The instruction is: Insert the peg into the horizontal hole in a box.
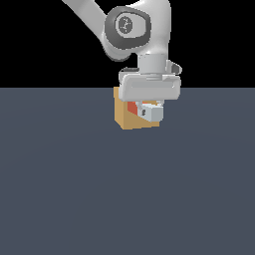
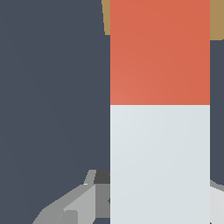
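One white arm reaches down over a flat, matte slate-grey floor [image 1: 64,189], and its gripper [image 1: 148,110] is pinched on the peg [image 1: 149,112]. The peg is a smooth, square-sectioned bar in two flat colours: a shorter orange-red end and a longer pale grey-white rest. In the exterior view its pale end faces the camera as a small square block just under the gripper's broad white body, and a sliver of the orange-red part shows behind it, against the box [image 1: 124,117].

That box is a plain tan-orange cube with sharp edges and no visible texture, standing on the floor directly behind the gripper. The peg and gripper cover most of its front face, so the hole cannot be made out, and whether the peg's tip is inside it cannot be told.

From the wrist view the peg [image 2: 159,109] fills much of the picture, its orange-red end meeting the tan box [image 2: 106,17]. Grey finger [image 2: 74,205] parts flank the pale section.
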`<state>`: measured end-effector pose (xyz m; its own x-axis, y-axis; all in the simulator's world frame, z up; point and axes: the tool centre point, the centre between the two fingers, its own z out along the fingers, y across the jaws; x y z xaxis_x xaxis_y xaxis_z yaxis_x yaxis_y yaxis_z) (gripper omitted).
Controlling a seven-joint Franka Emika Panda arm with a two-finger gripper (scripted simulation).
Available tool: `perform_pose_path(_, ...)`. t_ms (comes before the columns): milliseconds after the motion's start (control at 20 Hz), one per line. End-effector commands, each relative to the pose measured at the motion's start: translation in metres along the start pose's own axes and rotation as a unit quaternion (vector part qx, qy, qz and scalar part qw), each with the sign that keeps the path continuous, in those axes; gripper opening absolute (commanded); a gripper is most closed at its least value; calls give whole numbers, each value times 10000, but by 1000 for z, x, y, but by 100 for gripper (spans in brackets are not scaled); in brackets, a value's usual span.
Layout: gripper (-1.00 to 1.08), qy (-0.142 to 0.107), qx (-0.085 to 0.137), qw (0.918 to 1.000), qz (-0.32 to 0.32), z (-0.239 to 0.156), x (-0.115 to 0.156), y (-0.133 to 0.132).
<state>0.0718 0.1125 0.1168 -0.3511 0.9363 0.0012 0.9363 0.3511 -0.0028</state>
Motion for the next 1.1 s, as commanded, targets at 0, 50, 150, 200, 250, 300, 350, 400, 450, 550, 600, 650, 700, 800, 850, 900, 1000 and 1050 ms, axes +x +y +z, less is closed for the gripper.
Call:
perform_pose_path(0,-100,-5,-15,9999,110,-6,6,9)
perform_pose_path(50,-100,-5,-15,9999,140,-7,8,12)
perform_pose_path(150,-100,-5,-15,9998,189,-9,11,16)
perform_pose_path(200,-100,-5,-15,9998,208,-9,12,18)
perform_pose_path(250,-100,-5,-15,9997,223,-10,13,20)
perform_pose_path(300,-100,-6,-15,9997,236,-10,14,21)
perform_pose_path(350,-100,-6,-15,9997,246,-11,15,22)
perform_pose_path(400,-100,-6,-15,9997,253,-11,15,22)
perform_pose_path(450,-100,-6,-15,9997,257,-11,15,23)
perform_pose_path(550,-100,-6,-15,9997,257,-11,15,23)
perform_pose_path(600,-100,-6,-15,9997,257,-11,15,23)
perform_pose_path(650,-100,-6,-15,9997,257,-11,15,23)
perform_pose_path(700,-100,-3,4,9997,254,-9,16,22)
perform_pose_path(800,-100,-3,-4,9997,259,-10,16,23)
perform_pose_path(850,-100,-3,-13,9996,265,-11,15,24)
perform_pose_path(900,-100,-2,-23,9996,270,-13,15,25)
perform_pose_path(1000,-100,-2,-29,9996,274,-14,15,27)
perform_pose_path(1050,-100,-2,-29,9996,274,-14,15,27)
